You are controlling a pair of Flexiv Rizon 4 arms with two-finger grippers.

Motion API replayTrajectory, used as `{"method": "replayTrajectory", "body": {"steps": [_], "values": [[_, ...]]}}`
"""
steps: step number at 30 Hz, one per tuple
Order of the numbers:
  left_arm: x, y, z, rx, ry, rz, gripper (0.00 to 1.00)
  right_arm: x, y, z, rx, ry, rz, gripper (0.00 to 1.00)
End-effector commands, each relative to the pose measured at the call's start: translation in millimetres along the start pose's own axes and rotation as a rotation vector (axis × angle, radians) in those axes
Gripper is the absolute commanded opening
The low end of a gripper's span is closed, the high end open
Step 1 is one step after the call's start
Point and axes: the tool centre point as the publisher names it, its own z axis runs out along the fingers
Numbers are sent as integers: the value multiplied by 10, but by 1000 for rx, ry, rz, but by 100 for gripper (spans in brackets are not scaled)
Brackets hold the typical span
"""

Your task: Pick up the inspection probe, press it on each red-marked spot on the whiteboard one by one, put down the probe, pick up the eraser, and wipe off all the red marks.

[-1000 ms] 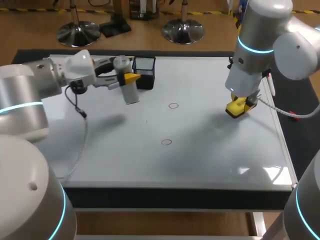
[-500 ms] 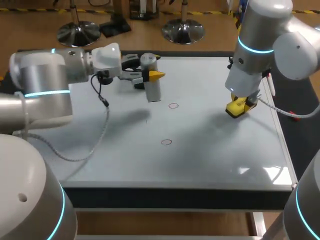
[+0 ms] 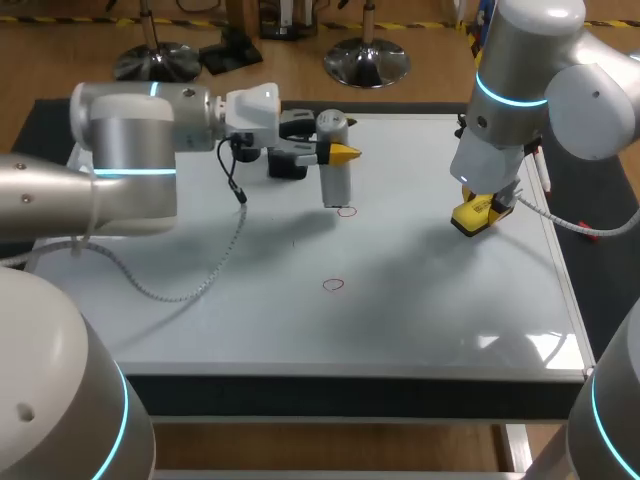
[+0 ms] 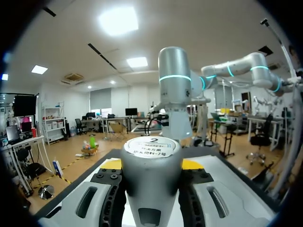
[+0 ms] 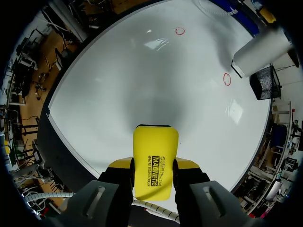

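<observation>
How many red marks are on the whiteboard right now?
2. One red mark lies beside the lower end of the probe; the other lies alone, nearer the front edge of the whiteboard. Any under the probe would be hidden.

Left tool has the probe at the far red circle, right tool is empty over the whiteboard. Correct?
No: the right tool is not empty. The right wrist view shows it shut on the yellow eraser. The rest stands: the left tool has the probe at the far red circle, and the right tool is over the whiteboard.
</observation>
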Motion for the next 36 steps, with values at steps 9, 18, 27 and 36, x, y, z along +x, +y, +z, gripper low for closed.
{"method": "replayTrajectory", "body": {"steps": [9, 18, 27, 36], "values": [[-66, 188, 166, -18, 101, -20, 0, -1, -4, -2, 3, 2, -1, 0], [-87, 245, 231, -19, 119, -23, 0, -1, -4, -2, 3, 2, -1, 0], [-72, 315, 233, -27, 117, -38, 0, -1, -4, -2, 3, 2, -1, 0], [-77, 336, 221, -57, 105, -37, 0, -1, -4, -2, 3, 2, -1, 0]]}}
